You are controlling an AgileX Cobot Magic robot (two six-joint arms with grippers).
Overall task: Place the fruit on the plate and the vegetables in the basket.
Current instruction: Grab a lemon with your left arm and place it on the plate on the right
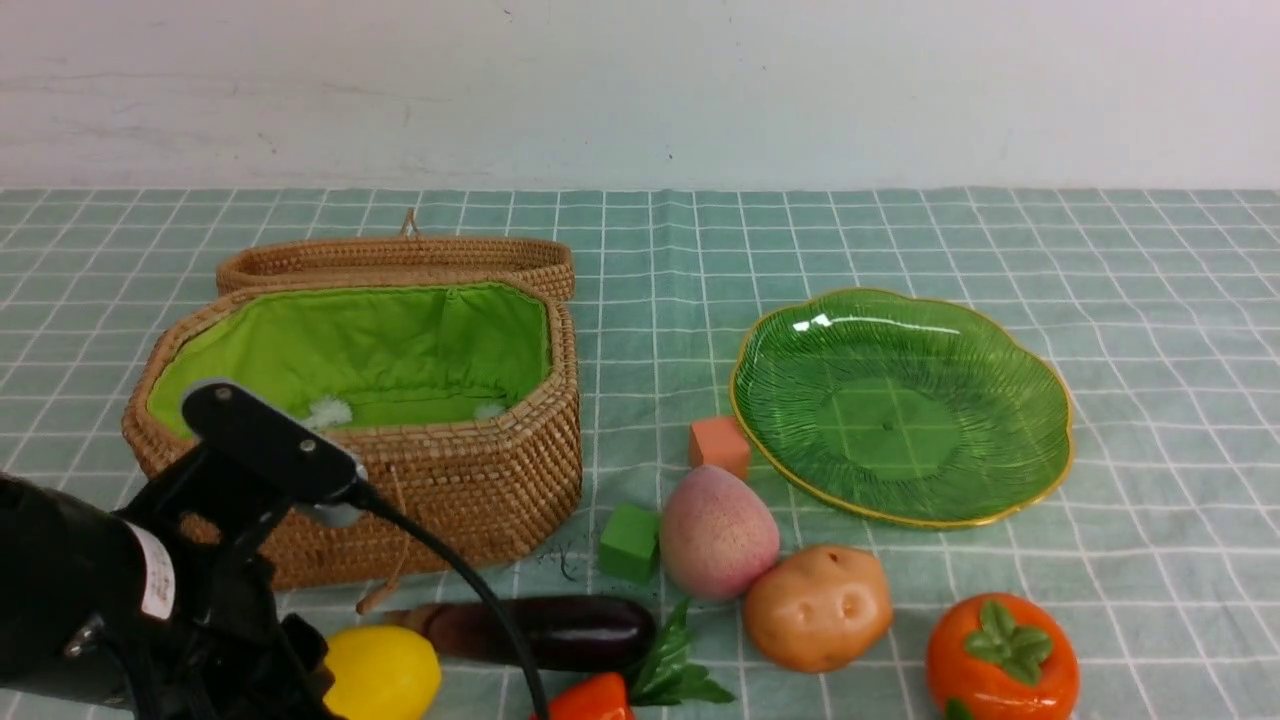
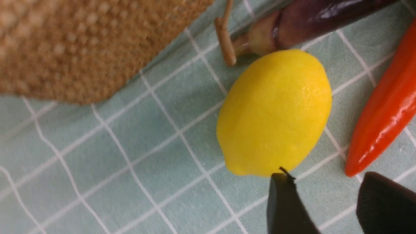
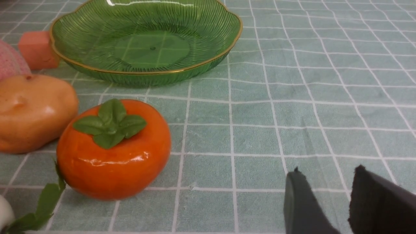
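Observation:
The yellow lemon (image 1: 382,672) (image 2: 274,113) lies near the front edge, just ahead of my open left gripper (image 2: 325,175), which holds nothing. The purple eggplant (image 1: 560,632) and the carrot (image 2: 386,107) lie beside the lemon. To their right sit the pink peach (image 1: 718,532), the brown potato (image 1: 818,607) and the persimmon (image 1: 1002,655) (image 3: 113,156). The green plate (image 1: 900,330) (image 3: 146,42) is empty. The wicker basket (image 1: 480,480) stands open at the left. My right gripper (image 3: 326,170) hangs open over bare cloth, to the right of the persimmon.
An orange cube (image 1: 720,445) touches the plate's left rim, and a green cube (image 1: 630,542) sits between basket and peach. Green leaves (image 1: 680,670) lie by the eggplant's end. My left arm (image 1: 200,560) covers the basket's front left corner.

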